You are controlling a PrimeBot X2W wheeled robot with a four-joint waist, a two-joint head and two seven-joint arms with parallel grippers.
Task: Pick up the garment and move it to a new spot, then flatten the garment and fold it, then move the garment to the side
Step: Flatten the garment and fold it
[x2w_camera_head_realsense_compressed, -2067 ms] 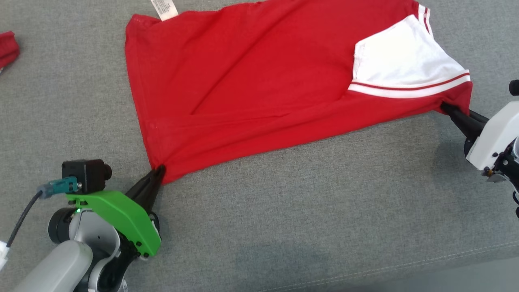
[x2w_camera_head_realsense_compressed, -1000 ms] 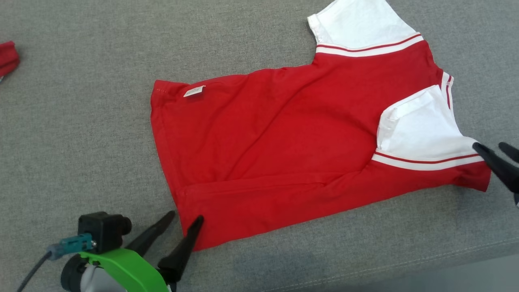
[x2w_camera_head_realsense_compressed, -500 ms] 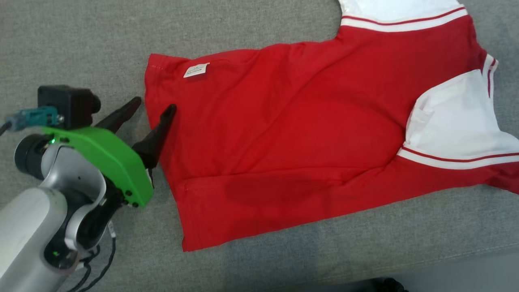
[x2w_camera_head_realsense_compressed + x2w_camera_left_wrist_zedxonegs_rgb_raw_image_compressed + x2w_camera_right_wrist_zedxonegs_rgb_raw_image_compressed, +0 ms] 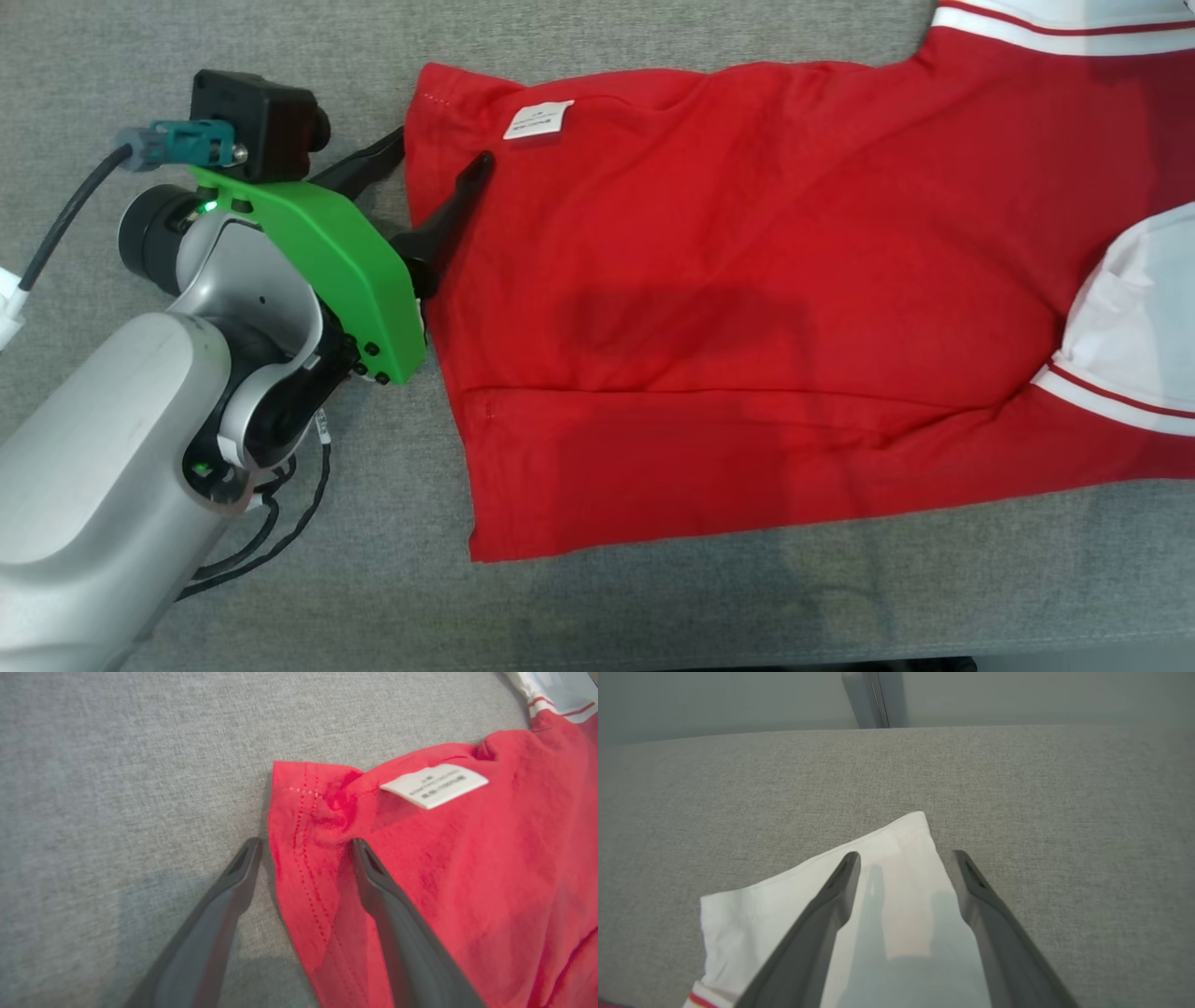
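Note:
The garment [image 4: 747, 308] is a red T-shirt with white sleeves, spread on the grey cushion and running off the head view's right edge. A white label [image 4: 539, 119] lies near its far-left hem corner. My left gripper [image 4: 441, 154] stands open astride that hem corner; in the left wrist view the gripper [image 4: 303, 845] has one finger on the grey cloth and the other over the red fabric [image 4: 467, 868]. My right gripper [image 4: 903, 857] is open above the tip of a white sleeve [image 4: 901, 891], holding nothing.
The grey upholstered surface [image 4: 233, 579] surrounds the shirt, with its front edge along the bottom of the head view. In the right wrist view the cushion's far edge meets a pale wall with a grey vertical post [image 4: 871, 697].
Both grippers let go of the shirt's near corners and opened. My left gripper travelled up the shirt's left edge to the far hem corner by the label. The head camera shifted too.

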